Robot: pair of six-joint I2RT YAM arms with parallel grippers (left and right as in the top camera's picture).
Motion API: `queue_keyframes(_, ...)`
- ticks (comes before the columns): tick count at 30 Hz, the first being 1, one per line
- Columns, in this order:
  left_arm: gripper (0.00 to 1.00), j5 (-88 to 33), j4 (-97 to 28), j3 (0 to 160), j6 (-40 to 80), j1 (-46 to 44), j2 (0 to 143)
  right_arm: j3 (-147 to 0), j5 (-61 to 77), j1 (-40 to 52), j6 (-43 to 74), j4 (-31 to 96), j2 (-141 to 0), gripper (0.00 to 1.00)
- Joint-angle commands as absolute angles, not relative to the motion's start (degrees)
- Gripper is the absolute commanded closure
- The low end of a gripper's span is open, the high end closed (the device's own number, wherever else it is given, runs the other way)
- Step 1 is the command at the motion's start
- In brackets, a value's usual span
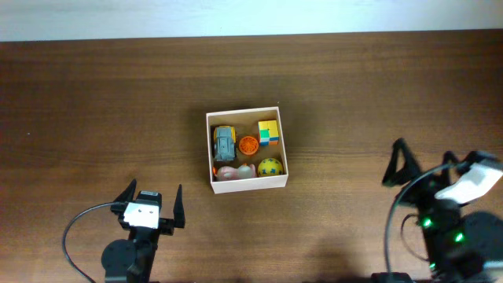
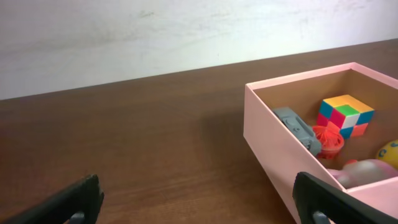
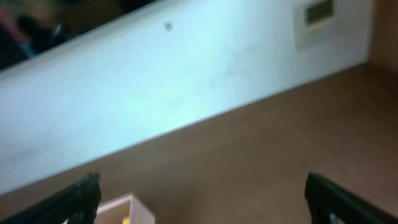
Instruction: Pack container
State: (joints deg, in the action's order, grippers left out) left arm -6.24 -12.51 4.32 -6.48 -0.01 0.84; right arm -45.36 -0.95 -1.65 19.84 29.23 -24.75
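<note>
Five small toys lay inside the container [image 1: 248,185], which sat on the table [image 1: 94,102] at its middle.

Overhead view:
- Grey toy vehicle [image 1: 225,144], at the container's left wall.
- Orange round piece [image 1: 248,145], just beside the vehicle, at the container's middle.
- Multicoloured cube [image 1: 269,132], in the container's far right corner.
- Yellow ball [image 1: 269,167], in the near right corner.
- Pink toy [image 1: 232,172], along the near wall.
- Left gripper [image 1: 155,192], well apart from the container on its near left side, fingers spread, nothing between them.
- Right gripper [image 1: 423,157], well apart on the container's right side, also spread and empty.

Left wrist view, not given from above: the container's outer wall [image 2: 280,149] read pale pink and its inside tan. The cube [image 2: 346,115] sat square on the floor, and the vehicle [image 2: 298,129] leaned against the wall. The pink toy [image 2: 367,173] was partly cut off by the rim, the ball by the picture's edge.

Right wrist view, blurred: only one white corner of the container [image 3: 127,208] showed at the lower edge.

Surface: dark brown wood-grain.

Room: a white wall [image 3: 186,81] stood beyond the container, with a small plate [image 3: 317,18] mounted on it.
</note>
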Motion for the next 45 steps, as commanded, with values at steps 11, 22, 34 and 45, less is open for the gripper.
queue_keyframes(11, 0.01, -6.63, -12.21, 3.84, -7.4, 0.27, 0.3, -11.51, 5.17, -2.33, 13.8, 15.25, -1.08, 0.01)
queue_keyframes(22, 0.01, -6.63, -12.21, 3.84, -7.4, 0.27, 0.3, -4.86, 5.39, -2.33, 13.74, 15.7, -0.19, 0.01)
queue_keyframes(34, 0.01, -6.63, -12.21, 3.84, -7.4, 0.27, 0.3, -4.73, 5.02, 1.45, 13.72, 15.57, -0.19, 0.01)
queue_keyframes(45, 0.01, -6.63, -12.21, 3.84, -7.4, 0.27, 0.3, -4.75, 5.41, 1.5, 13.74, 15.57, -0.19, 0.01)
